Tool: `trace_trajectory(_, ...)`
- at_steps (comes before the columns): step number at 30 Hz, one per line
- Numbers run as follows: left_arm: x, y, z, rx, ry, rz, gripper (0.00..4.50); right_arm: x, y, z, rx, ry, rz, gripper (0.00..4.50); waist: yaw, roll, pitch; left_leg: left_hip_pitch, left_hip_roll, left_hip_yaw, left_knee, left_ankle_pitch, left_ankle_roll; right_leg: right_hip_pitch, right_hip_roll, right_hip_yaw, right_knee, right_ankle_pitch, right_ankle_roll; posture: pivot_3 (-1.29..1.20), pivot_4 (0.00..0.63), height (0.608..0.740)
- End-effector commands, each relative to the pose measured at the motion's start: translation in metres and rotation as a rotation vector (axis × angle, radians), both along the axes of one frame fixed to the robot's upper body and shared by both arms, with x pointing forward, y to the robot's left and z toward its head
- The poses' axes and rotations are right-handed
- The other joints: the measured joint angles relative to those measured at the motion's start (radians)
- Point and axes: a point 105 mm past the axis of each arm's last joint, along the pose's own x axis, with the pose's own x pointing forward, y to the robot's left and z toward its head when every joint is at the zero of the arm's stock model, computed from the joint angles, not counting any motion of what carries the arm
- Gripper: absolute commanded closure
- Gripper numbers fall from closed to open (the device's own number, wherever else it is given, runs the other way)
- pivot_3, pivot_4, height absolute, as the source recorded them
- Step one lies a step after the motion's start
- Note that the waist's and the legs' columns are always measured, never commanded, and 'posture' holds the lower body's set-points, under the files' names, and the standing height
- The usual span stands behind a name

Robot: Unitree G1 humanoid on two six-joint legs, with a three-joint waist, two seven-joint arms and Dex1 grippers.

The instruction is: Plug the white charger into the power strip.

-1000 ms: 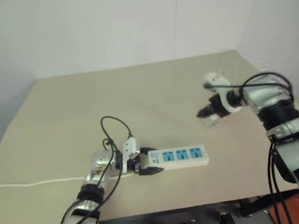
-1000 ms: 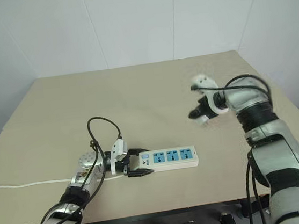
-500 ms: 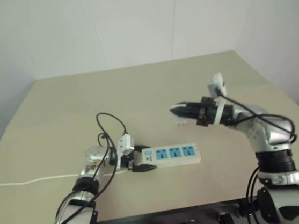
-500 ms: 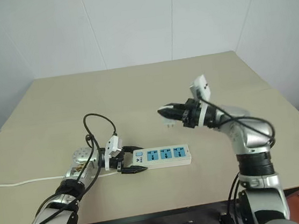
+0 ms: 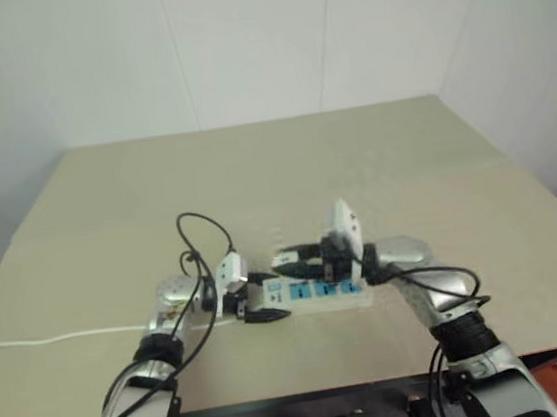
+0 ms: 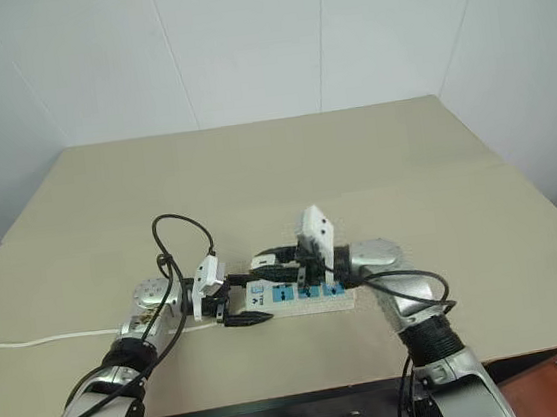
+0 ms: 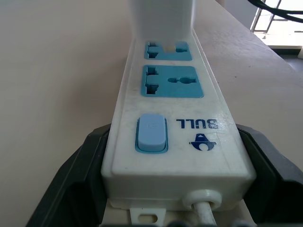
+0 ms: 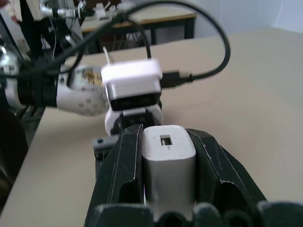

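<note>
Right gripper [image 8: 168, 189] clamps the charger [image 8: 169, 158] between both black fingers in its wrist view, port end facing the camera — presumably so the prongs face away toward the sockets. Beyond it sits the left arm's white wrist module [image 8: 132, 85].

From the left wrist, the left gripper [image 7: 175, 189] pinches the switch end of the strip [image 7: 173, 142] on both sides, likely to pin it against the push; a white body, probably the charger, hangs over the second socket.

From the head, the strip lies on the table [image 5: 106, 198] near the front edge, the right gripper level above its blue sockets — the plug not yet visibly seated.
</note>
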Motion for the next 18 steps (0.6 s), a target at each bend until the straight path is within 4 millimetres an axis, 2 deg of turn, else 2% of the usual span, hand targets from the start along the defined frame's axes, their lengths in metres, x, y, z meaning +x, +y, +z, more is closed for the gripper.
trace_trajectory(1,-0.0051,0.0060,-0.0065,0.021,0.017,-0.005,1.19,0.0052,0.0012,0.0112,0.025,-0.071,-0.002,3.34,0.000,0.000,0.000,0.000,0.000,0.000,0.000,0.000,0.000,0.000,0.000,0.000,0.000,0.000,0.000,0.00,0.150,0.740)
trace_trajectory(12,-0.0070,0.0076,-0.0064,0.024,0.014,0.000,1.19,0.0119,-0.0026,0.0025,0.013,-0.059,-0.013,3.34,-0.001,0.000,0.000,0.001,0.000,0.000,-0.001,0.000,0.000,0.000,0.000,0.000,0.000,0.000,0.000,0.00,0.150,0.740)
trace_trajectory(18,-0.0067,0.0086,-0.0075,0.030,0.015,0.006,1.19,0.0045,0.0059,0.0117,0.044,-0.064,0.028,3.34,-0.001,0.000,0.000,0.002,0.000,0.000,-0.001,0.000,0.000,0.001,0.000,0.000,0.000,0.000,0.000,0.00,0.150,0.740)
